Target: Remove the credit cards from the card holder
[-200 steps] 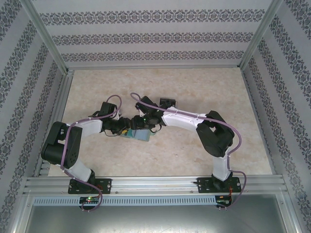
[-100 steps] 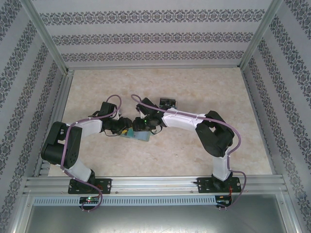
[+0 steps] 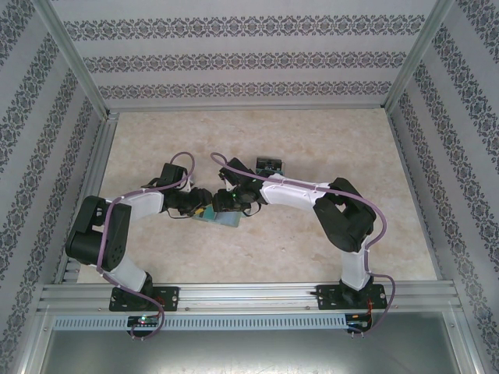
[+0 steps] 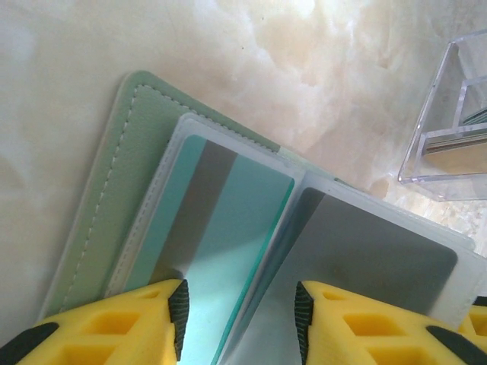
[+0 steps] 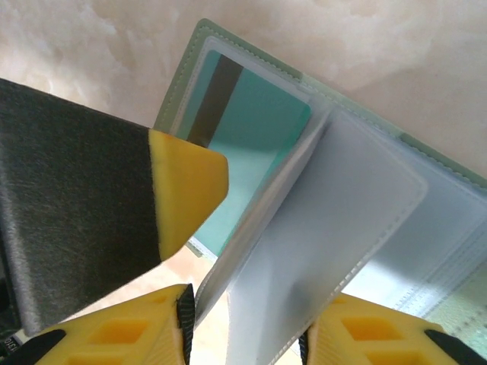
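Patterned walls (image 3: 249, 58) enclose a marbled table (image 3: 327, 140), where both arms are bent inward so that the left gripper (image 3: 204, 209) and right gripper (image 3: 224, 204) meet over the card holder (image 3: 226, 220). From the left wrist, its jaws are seen parted above a teal card (image 4: 228, 213) sleeved in the opened holder. From the right wrist, a clear sleeve (image 5: 335, 220) is seen rising between the spread fingers; whether it is clamped cannot be told.

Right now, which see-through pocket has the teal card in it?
The pocket next to the card holder's green stitched edge: the teal credit card with a grey stripe sits inside it. The neighbouring pocket shows only plain grey.
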Robot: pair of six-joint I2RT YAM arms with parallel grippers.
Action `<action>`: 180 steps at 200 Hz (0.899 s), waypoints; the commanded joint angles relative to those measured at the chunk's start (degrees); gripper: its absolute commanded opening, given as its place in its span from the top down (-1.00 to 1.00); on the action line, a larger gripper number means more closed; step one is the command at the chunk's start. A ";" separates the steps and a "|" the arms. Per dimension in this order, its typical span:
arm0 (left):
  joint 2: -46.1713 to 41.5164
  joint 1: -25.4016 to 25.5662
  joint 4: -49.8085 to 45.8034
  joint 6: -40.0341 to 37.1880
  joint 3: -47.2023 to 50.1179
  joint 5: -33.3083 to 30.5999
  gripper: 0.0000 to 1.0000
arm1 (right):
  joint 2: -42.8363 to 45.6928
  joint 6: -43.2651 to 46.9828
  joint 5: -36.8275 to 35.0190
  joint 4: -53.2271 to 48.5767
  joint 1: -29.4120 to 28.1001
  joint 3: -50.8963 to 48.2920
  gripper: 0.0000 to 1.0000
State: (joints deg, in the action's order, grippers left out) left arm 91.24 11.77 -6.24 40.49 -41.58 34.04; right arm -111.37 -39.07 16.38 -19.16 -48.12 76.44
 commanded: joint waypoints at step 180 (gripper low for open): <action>-4.36 -9.68 -6.98 0.29 0.45 -6.88 -0.01 | -5.67 -0.83 4.60 0.54 0.22 5.29 -0.02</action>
State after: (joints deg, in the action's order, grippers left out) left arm 85.45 3.97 -12.32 40.53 -41.56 29.15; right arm -116.36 -38.89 18.94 -20.43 -48.14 79.96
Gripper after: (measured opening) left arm 0.506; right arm 0.511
